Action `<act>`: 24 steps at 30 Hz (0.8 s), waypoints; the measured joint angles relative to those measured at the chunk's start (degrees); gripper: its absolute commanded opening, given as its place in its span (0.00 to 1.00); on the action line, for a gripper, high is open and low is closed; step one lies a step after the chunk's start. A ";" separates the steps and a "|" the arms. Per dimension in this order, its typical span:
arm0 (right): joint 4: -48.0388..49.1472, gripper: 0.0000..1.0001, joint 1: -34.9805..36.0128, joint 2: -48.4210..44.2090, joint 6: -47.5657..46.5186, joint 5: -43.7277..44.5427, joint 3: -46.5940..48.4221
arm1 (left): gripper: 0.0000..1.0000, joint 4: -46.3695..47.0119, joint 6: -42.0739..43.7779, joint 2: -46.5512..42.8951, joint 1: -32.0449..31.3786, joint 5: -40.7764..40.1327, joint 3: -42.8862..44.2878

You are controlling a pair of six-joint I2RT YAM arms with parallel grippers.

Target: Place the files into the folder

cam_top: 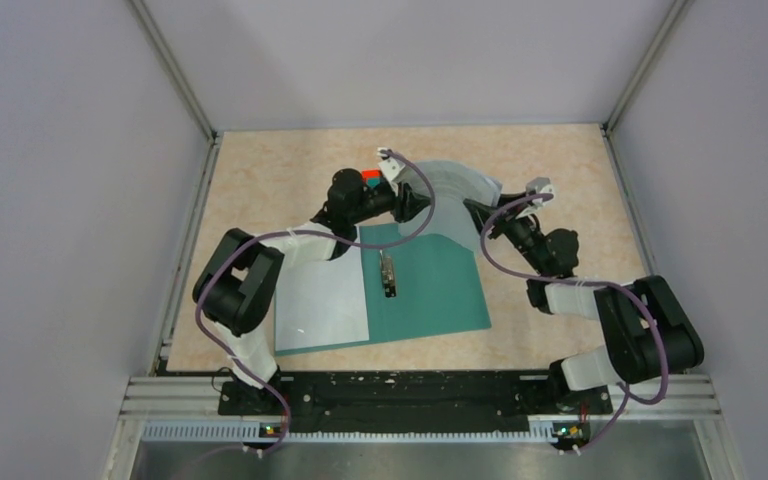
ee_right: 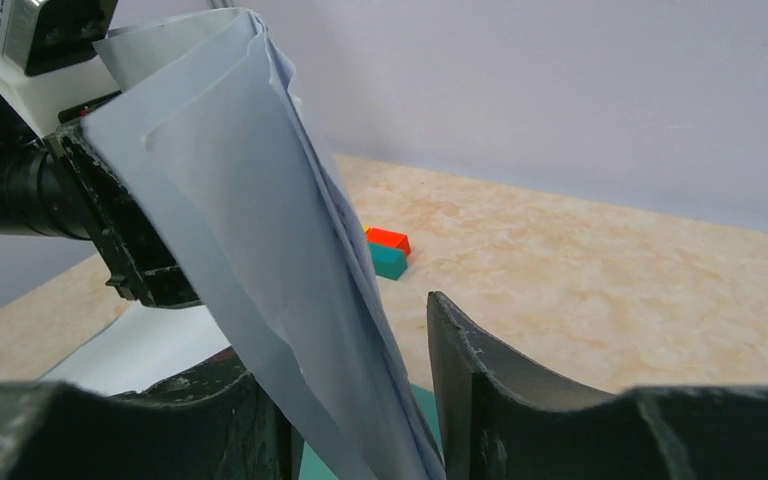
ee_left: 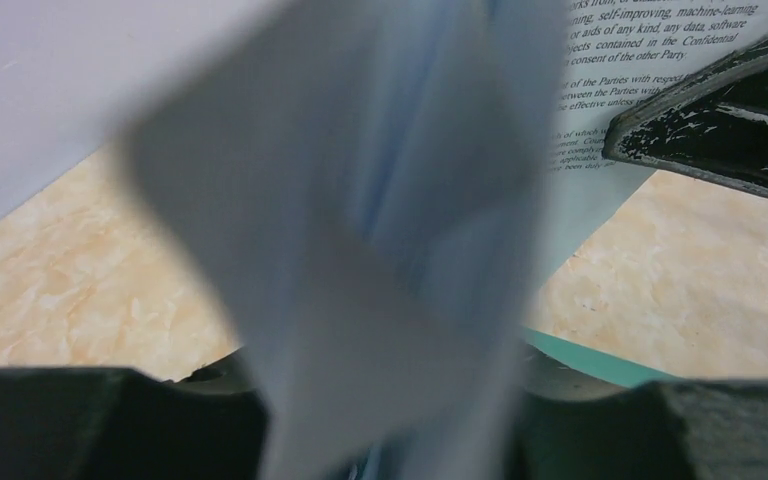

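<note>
While a red block [ee_right: 388,239] lies beyond, the files [cam_top: 460,195] arch over the open folder [cam_top: 440,290] holding one sheet [cam_top: 322,300]; left gripper [cam_top: 413,205] and right gripper [cam_top: 475,211] straddle them, jaws parted.

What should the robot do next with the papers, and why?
Probably close the jaws on the papers again before lowering them onto the open green folder. Both pairs of jaws stand apart around the curled papers, so nothing seems to grip them, and they hang over the folder's far edge.
</note>
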 measured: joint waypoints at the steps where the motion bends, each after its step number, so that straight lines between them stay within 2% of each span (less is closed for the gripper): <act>1: -0.02 0.49 -0.26 0.15 0.31 -0.35 0.04 | 0.47 0.15 -0.11 0.17 0.00 0.02 0.02; 6: -0.11 0.56 -1.09 1.62 1.40 -2.80 1.55 | 0.50 0.35 -1.05 0.59 0.00 0.72 0.76; 10: 0.13 0.58 -2.19 2.84 2.51 -4.50 2.78 | 0.51 0.57 -1.81 0.72 0.11 1.73 1.55; 24: 3.63 0.58 -4.63 4.07 5.22 -9.46 1.84 | 0.55 0.66 -4.52 1.36 1.40 4.96 2.69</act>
